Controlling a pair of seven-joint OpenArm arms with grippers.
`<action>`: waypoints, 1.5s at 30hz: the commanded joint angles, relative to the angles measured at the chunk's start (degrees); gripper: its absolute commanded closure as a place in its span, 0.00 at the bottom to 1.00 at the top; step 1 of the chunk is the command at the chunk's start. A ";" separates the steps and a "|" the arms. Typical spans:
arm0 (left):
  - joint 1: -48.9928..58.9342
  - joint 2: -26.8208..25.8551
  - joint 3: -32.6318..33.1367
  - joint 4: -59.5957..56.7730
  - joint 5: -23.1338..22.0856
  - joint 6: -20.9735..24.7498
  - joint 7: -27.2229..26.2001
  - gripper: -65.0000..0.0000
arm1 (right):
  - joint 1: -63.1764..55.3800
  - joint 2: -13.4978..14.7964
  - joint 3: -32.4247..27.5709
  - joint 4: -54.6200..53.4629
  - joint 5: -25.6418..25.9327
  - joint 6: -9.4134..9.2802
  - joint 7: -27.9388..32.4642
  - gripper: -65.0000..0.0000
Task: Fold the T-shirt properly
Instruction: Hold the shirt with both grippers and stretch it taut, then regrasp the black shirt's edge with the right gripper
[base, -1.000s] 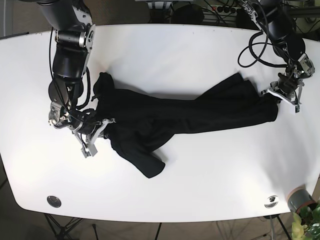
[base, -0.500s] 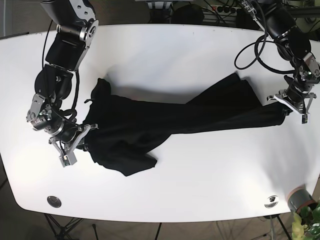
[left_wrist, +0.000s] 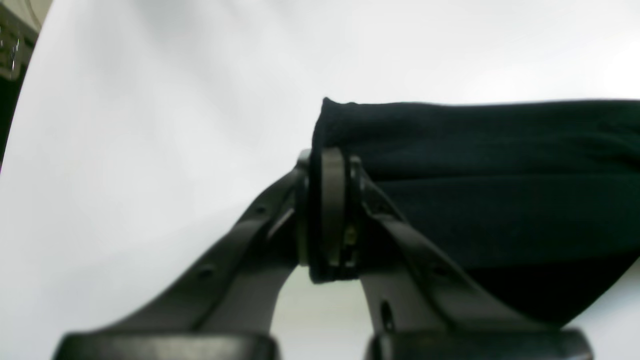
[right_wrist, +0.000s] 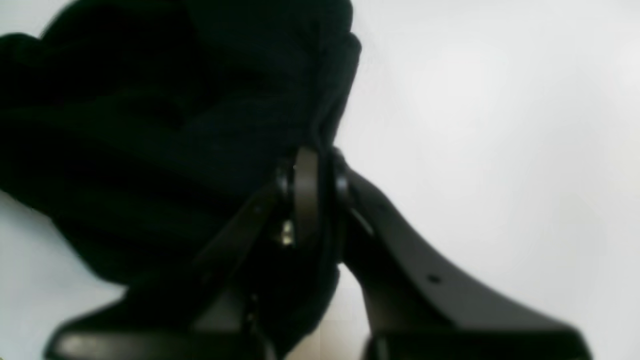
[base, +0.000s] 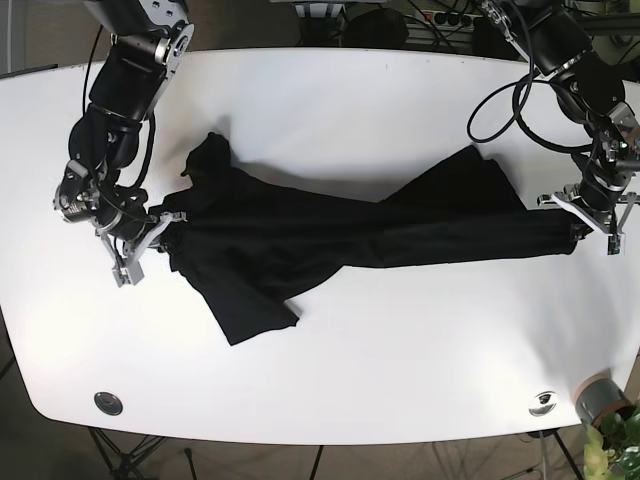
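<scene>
A black T-shirt (base: 340, 235) lies stretched across the white table (base: 330, 110), bunched and twisted along its length. My left gripper (base: 580, 228) is shut on the shirt's right end; in the left wrist view its fingers (left_wrist: 327, 210) pinch the cloth edge (left_wrist: 475, 170). At the shirt's left end my right gripper (base: 160, 240) is opening on the fabric; the right wrist view shows its fingers (right_wrist: 307, 210) at dark folds (right_wrist: 175, 125). A loose flap (base: 250, 315) hangs toward the near side, and a lump (base: 207, 160) sticks up at the far left.
A round black fitting (base: 108, 403) and a silver one (base: 543, 402) sit in the table near its front edge. A grey pot with a plant (base: 605, 405) stands off the front right corner. Cables (base: 510, 100) trail over the back right.
Both grippers moved apart, pulling the shirt longer and straighter. The right gripper moved toward the back left; the left gripper rose and shifted slightly further right. The loose flap swung nearer the shirt's left end.
</scene>
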 joint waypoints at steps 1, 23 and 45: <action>-0.79 -1.03 -1.42 0.80 -0.07 0.14 -1.54 1.00 | 0.86 0.89 0.36 1.23 0.51 0.07 1.24 0.80; -0.79 -1.03 -2.56 -3.34 0.28 0.14 -1.71 1.00 | -7.14 0.89 -2.10 17.05 13.87 -0.54 -0.43 0.17; -0.88 -1.21 -2.56 -6.76 0.28 0.14 -1.80 1.00 | 11.32 0.54 -2.45 -9.41 -0.81 -7.14 8.27 0.17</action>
